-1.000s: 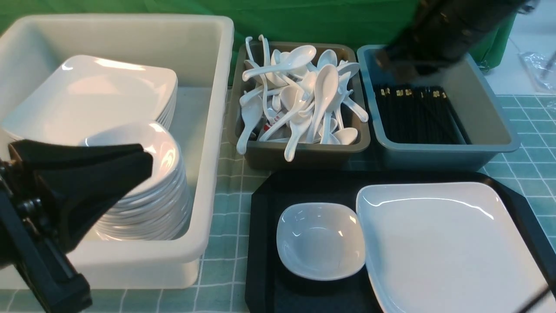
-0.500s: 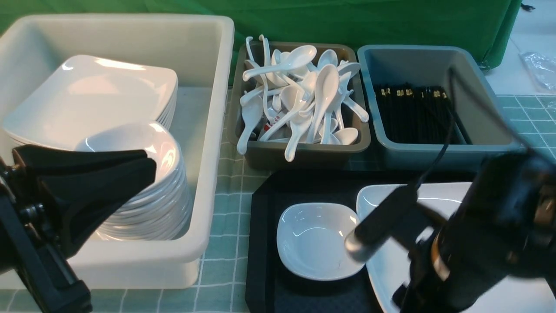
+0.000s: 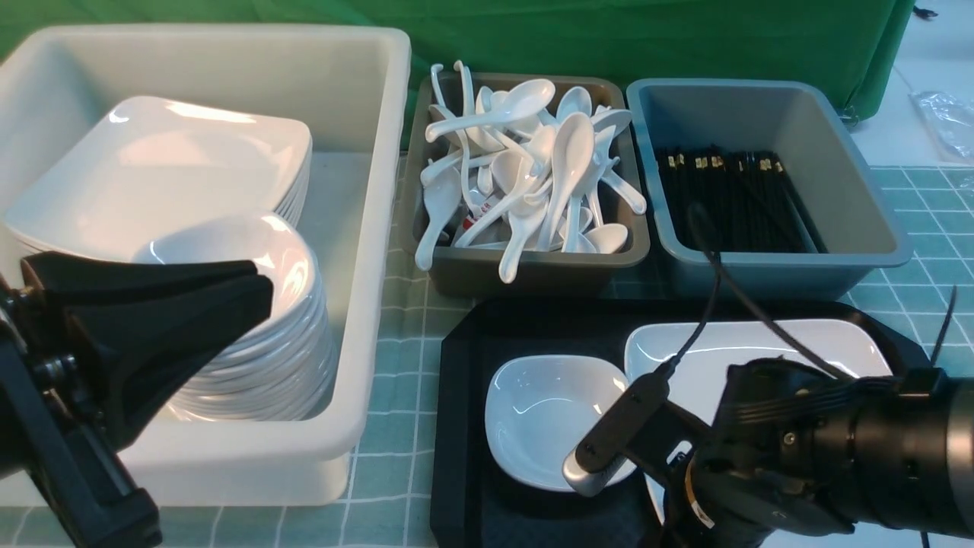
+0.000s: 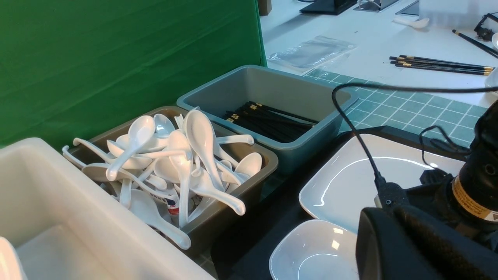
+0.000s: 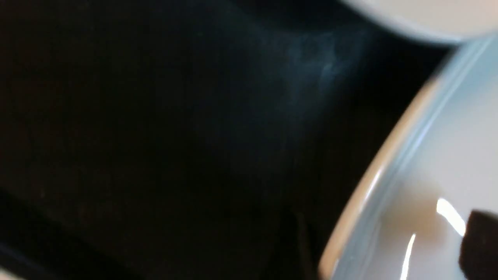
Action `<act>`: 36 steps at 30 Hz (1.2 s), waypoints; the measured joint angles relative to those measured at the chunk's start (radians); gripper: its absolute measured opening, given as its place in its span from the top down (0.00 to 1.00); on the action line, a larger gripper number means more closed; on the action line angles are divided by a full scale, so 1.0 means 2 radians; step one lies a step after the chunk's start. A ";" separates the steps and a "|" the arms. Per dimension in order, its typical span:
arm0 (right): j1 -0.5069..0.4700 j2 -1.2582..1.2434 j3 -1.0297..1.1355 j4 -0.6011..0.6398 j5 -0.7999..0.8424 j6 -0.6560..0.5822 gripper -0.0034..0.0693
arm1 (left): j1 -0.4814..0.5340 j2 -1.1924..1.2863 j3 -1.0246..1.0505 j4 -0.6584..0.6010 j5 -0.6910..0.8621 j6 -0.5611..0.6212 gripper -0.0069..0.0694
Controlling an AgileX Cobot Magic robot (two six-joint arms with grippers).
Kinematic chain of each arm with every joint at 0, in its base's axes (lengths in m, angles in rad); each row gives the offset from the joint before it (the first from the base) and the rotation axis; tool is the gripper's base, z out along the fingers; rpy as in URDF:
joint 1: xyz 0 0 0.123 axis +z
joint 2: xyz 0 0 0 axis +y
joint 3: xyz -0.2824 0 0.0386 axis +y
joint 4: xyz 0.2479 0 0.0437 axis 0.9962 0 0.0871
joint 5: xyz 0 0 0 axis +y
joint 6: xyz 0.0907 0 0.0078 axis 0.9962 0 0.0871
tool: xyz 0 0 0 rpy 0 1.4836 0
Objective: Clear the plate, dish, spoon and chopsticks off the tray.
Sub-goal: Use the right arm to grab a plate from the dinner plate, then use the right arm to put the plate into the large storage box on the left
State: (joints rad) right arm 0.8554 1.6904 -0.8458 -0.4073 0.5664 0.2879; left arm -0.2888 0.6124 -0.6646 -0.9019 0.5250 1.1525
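Note:
The black tray (image 3: 464, 365) holds the small white dish (image 3: 540, 415) on its left and the large white plate (image 3: 761, 342) on its right. My right arm (image 3: 768, 464) lies low across the plate's near left part and hides its own fingers there. In the blurred right wrist view my right gripper (image 5: 389, 241) stands open astride the plate's rim (image 5: 373, 186). One dark fingertip (image 5: 480, 241) sits over the plate; the other barely shows against the tray. My left gripper (image 3: 255, 288) hangs shut and empty before the tub. No spoon or chopsticks show on the tray.
A white tub (image 3: 365, 114) on the left holds a stack of plates (image 3: 152, 167) and a stack of small dishes (image 3: 259, 335). Behind the tray stand a brown bin (image 3: 533, 266) heaped with spoons and a grey bin (image 3: 776, 266) with chopsticks.
My right arm has swung from above the grey chopstick bin down onto the near left part of the plate. The left arm has stayed where it was.

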 joint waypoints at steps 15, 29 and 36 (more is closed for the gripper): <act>0.013 0.012 -0.004 -0.023 0.000 0.005 0.56 | 0.000 0.000 0.000 0.000 0.002 0.000 0.89; 0.069 -0.169 -0.071 -0.010 0.194 0.008 0.87 | 0.000 0.000 0.000 0.000 0.002 0.000 0.89; 0.071 -0.198 -0.187 0.014 0.244 -0.041 0.87 | 0.000 -0.001 -0.006 0.046 -0.019 -0.035 0.89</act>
State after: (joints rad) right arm 0.9983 1.2942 -1.2207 -0.3787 1.0541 0.2062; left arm -0.2888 0.6097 -0.6763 -0.8098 0.4873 1.0822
